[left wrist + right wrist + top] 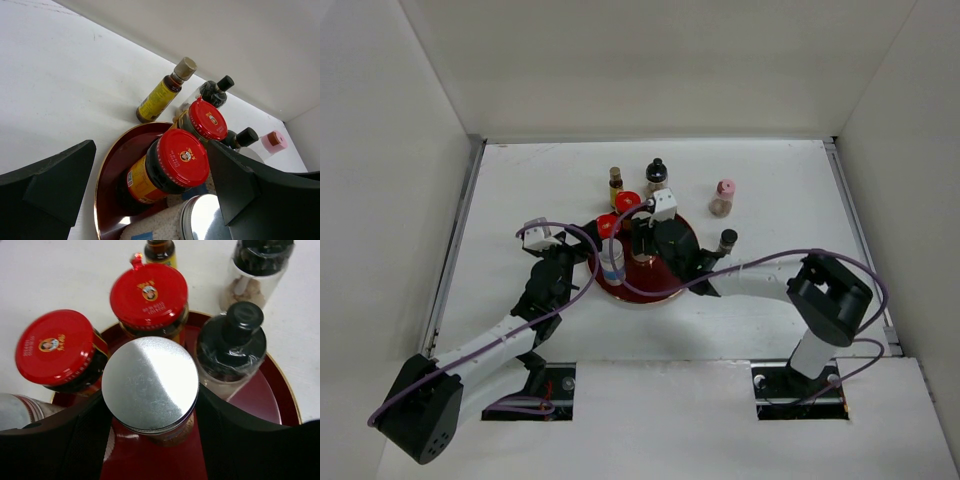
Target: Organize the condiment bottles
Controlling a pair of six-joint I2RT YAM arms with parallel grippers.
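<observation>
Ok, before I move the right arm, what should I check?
1. Grip: right end effector closed on the silver-lidded jar: ok.
2. Jar's base seated on the red tray: cannot tell, the lid hides it.
3. Room around it: not ok, the black-capped bottle and red-lidded jars crowd it.
4. Other arm: left end effector open, empty: ok.
5. Everything on the tray: not ok, the pink-capped bottle and yellow-labelled bottle stand outside.

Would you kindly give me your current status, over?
Left claw open, empty. Right claw shut on silver-lidded jar at the red tray. Red-lidded jars and black-capped bottle crowd it.
</observation>
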